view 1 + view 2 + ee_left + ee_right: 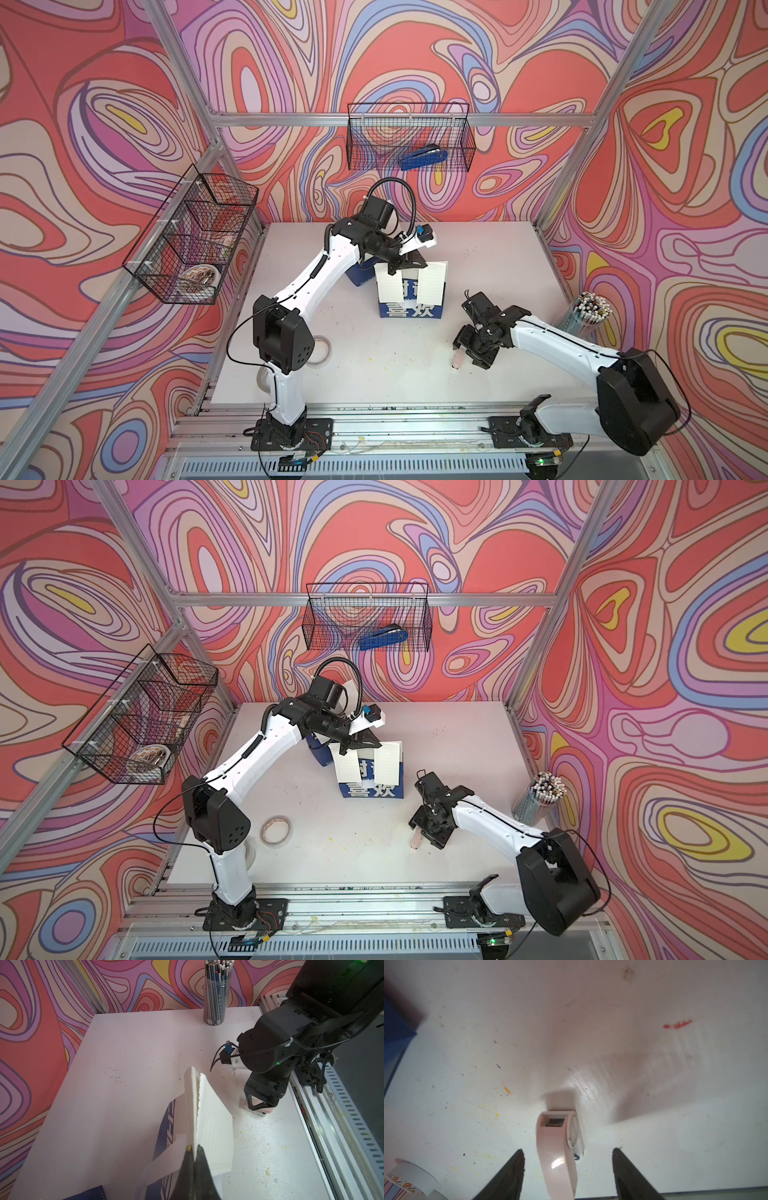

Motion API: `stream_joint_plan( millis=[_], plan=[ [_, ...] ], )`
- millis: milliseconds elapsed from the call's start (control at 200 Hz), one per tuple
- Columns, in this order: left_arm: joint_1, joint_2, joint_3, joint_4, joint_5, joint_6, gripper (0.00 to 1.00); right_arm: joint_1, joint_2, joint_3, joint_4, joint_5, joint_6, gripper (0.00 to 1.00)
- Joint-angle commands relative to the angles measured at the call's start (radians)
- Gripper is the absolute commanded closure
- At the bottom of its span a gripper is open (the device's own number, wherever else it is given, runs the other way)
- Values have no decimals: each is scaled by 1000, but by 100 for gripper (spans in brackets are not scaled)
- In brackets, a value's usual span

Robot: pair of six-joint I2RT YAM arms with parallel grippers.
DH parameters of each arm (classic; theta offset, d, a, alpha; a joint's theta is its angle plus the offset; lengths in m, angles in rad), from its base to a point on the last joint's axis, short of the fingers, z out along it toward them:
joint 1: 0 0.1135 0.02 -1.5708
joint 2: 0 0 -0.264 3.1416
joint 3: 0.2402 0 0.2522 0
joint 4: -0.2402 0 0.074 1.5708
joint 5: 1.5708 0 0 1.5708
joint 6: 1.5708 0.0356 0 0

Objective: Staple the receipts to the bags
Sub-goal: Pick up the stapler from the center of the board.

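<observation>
The receipt (216, 1132) and the bag (409, 311) rim sit clenched in my left pincer (194, 1149). My right pincer (568, 1149) hangs released astride the pink stapler (558, 1147). If that left pinch slackens, the slip could slide askew.

Swirly pink walls (291, 50), white table (374, 365)

Bright, even — close-ups soft-edged.

The left arm (307, 278) hides most of the rear bag (358, 276) in both top views.
</observation>
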Motion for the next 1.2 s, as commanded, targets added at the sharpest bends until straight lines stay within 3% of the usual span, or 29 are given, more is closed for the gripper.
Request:
stream_joint_plan(
  millis=[0,215,401,476,576,656,726,836,976,1197],
  plan=[
    [6,-46,-15,-4,33,21,100,8,34,11,38,47,4,31],
    [6,-54,-32,-1,25,29,100,9,100,-31,104,38,1,39],
    [6,-61,-43,2,21,32,100,9,91,-59,116,54,6,67],
    [6,-64,-51,11,26,25,100,9,51,-50,91,95,6,78],
    [6,-71,-66,31,25,10,100,9,-46,-37,72,155,21,85],
    [6,-80,-78,50,12,-14,100,10,-149,-12,69,220,-3,86],
    [6,-89,-94,78,5,-51,100,9,-240,24,112,239,-135,85],
    [6,-94,-109,119,13,-118,100,11,-389,62,290,245,-315,86],
    [5,-91,-108,176,27,-228,100,12,-533,5,703,202,-469,86],
    [6,-109,-159,284,48,-364,100,26,-472,-89,1350,106,-695,86]
  ],
)
